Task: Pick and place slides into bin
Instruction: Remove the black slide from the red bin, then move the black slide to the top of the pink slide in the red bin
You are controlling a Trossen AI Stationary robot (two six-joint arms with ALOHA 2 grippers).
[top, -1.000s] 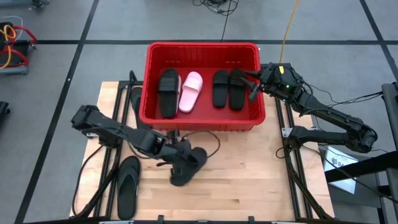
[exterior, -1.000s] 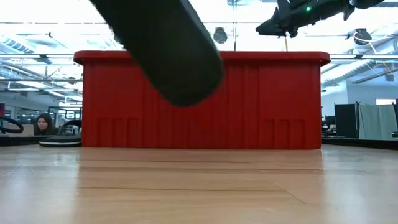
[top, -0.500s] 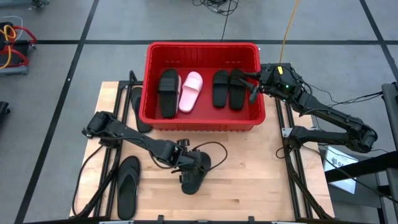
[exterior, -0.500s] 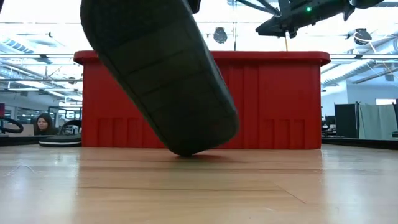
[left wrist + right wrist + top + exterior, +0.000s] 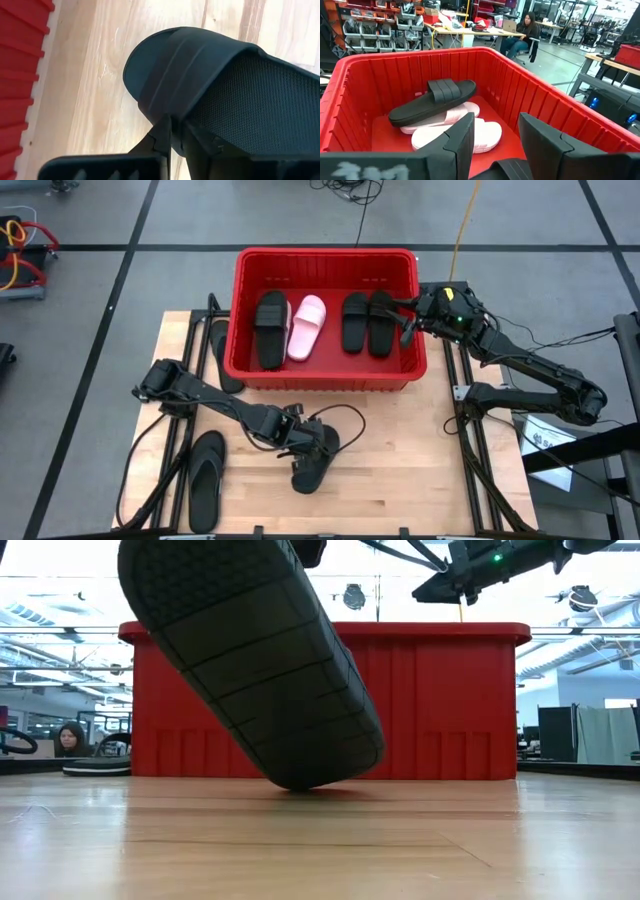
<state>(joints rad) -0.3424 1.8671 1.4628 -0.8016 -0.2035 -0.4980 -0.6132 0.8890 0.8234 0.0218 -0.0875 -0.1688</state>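
My left gripper (image 5: 300,442) is shut on a black slide (image 5: 316,461) over the middle of the wooden table, in front of the red bin (image 5: 330,252). In the low view the slide's ribbed sole (image 5: 250,660) fills the foreground. The bin holds a black slide (image 5: 271,328) on top of a pink slide, another pink slide (image 5: 307,326) and two more black slides (image 5: 366,322). My right gripper (image 5: 405,315) hangs open over the bin's right side, with nothing between its fingers. My left gripper pinches the edge of the slide's wide strap (image 5: 172,116) between its two fingers, which slant down from the table's left. The slide stands tilted, its lower end (image 5: 300,783) on the table and its sole facing the near edge.
A black flip-flop (image 5: 206,475) lies at the near left of the table, and another (image 5: 222,350) beside the bin's left wall, partly under my left arm. Bare wood stretches to the right of the held slide. A person (image 5: 70,738) sits beyond the table.
My left gripper has come down and toward the near right with the black slide. The slide, which hung clear of the table, now has its lower end on the wood and leans a little further over.
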